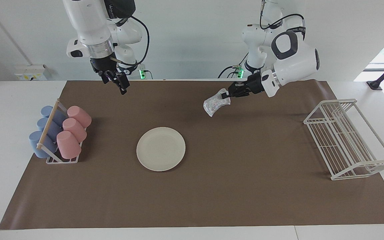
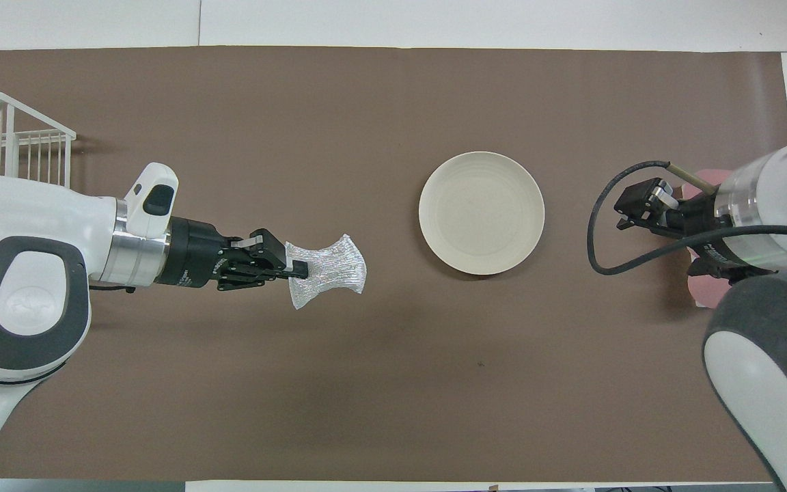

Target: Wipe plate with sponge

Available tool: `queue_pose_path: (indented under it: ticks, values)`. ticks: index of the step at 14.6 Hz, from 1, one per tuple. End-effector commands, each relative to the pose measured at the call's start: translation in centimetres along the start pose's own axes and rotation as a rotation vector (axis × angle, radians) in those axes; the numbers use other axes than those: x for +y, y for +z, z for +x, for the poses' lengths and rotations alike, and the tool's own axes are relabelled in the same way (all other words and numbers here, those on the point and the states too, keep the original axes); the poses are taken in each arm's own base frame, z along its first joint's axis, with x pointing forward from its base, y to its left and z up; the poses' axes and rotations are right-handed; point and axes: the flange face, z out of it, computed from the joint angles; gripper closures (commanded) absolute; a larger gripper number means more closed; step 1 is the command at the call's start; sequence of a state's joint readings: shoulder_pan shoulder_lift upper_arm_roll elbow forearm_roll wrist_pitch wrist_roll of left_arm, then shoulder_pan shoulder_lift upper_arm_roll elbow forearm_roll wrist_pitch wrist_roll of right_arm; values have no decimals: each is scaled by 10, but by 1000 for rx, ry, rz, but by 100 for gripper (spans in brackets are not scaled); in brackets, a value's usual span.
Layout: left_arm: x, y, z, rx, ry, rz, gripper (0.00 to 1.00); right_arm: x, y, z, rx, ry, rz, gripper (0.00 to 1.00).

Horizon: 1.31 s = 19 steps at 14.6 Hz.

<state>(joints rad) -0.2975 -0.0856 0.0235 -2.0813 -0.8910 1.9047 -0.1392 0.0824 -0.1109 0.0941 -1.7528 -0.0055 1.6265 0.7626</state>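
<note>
Sponge (image 1: 214,104) held aloft in the left gripper (image 1: 226,95), clear of the plate (image 1: 161,149)
Left gripper clamped on one end of the sponge, over the brown mat (image 1: 245,166) nearer the robots than the plate and toward the left arm's end; right gripper (image 1: 121,85) with jaws apart, holding nothing, raised over the mat near the cup rack (image 1: 58,160); plate flat on the mat, untouched

A robotics lab. Two white arms (image 1: 288,60) stand mounted at a white table (image 1: 8,110). Bare white walls surround a brown mat (image 1: 212,186).
</note>
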Motion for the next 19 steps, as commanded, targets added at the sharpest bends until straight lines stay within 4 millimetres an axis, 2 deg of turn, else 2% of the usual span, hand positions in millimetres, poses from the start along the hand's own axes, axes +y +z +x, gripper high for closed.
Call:
queue_pose_path:
  ticks: [1,3,4,7,8,10,11,17,19]
  values:
    - [1,-13,16,38,-2,130,100,14,0,10,8,-145,-1,0]
    - [-7,-37,27,75,19,227,100,15,5,16,-1,-261,-8,0]
    - [-11,-41,33,77,31,288,100,18,14,31,-15,-309,-12,0]
    - [-7,-68,52,132,36,479,100,30,4,65,1,-400,2,0]
    - [-5,-75,54,148,45,540,100,43,6,78,-19,-435,-8,0]
    - [-4,-89,59,180,73,673,100,75,-15,93,-47,-526,-22,0]
    - [-2,-94,59,196,95,753,100,85,-14,100,-59,-540,-21,0]
    - [-5,-133,68,336,185,1218,100,85,-15,101,-49,-548,-3,0]
    - [-2,-139,70,383,231,1393,100,85,-10,101,-49,-547,7,0]
